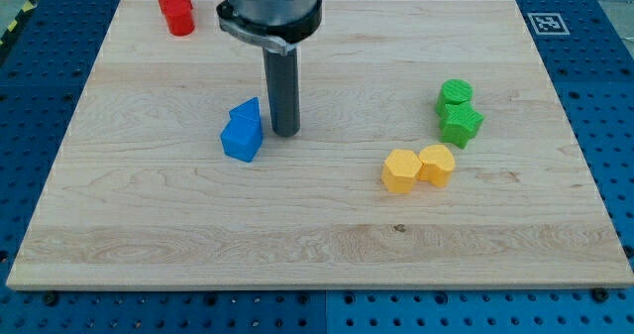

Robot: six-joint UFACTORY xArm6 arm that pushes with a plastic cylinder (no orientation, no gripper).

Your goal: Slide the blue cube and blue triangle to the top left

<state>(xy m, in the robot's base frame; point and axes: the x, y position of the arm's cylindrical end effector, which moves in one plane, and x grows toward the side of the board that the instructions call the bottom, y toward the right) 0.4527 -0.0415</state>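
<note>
Two blue blocks sit pressed together left of the board's centre: the blue triangle (246,113) at the back and the blue cube (241,141) in front of it, touching. My tip (285,133) stands on the board just to the right of them, close to the blue triangle's right side, with a thin gap or light contact that I cannot tell apart. The rod rises straight up to the arm's grey body at the view's top.
Two red blocks touch near the board's top left corner. Two green blocks (458,112) touch at the right. Two yellow blocks (418,167) touch below them. The wooden board (317,255) lies on a blue perforated table.
</note>
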